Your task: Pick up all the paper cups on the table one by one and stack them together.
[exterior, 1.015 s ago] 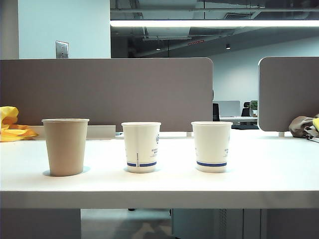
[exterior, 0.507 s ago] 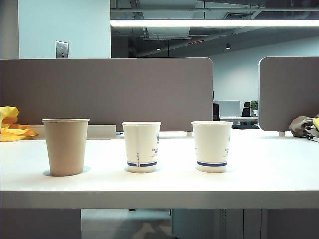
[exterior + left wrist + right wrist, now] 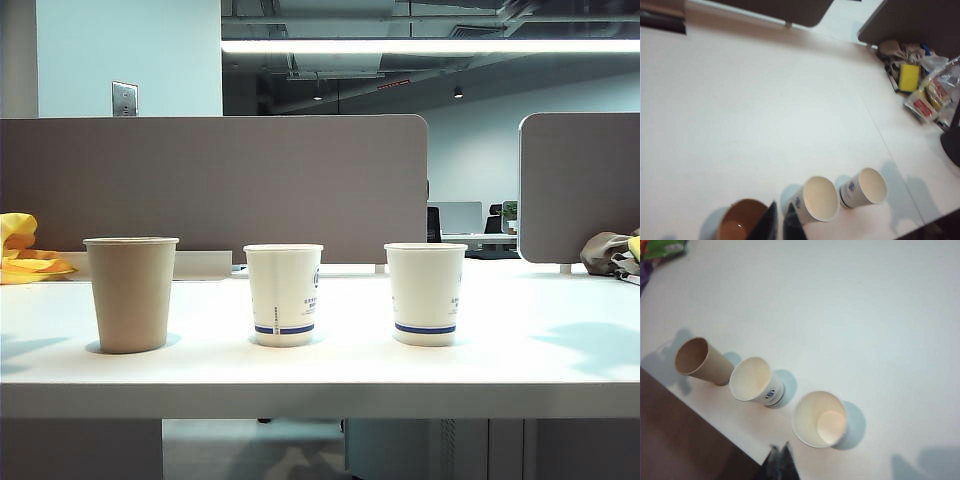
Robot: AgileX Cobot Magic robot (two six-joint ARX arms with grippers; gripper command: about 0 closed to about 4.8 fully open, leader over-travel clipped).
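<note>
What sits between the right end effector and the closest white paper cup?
Nothing visible. The right end effector, shut, hangs above bare table, with the right white cup just ahead, upright and apart from the middle white cup.

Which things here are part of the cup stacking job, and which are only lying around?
Part of the job: brown cup, middle white cup, right white cup, white table, left gripper, right gripper.

Lying around: yellow cloth, snack packets, grey partition panels.
</note>
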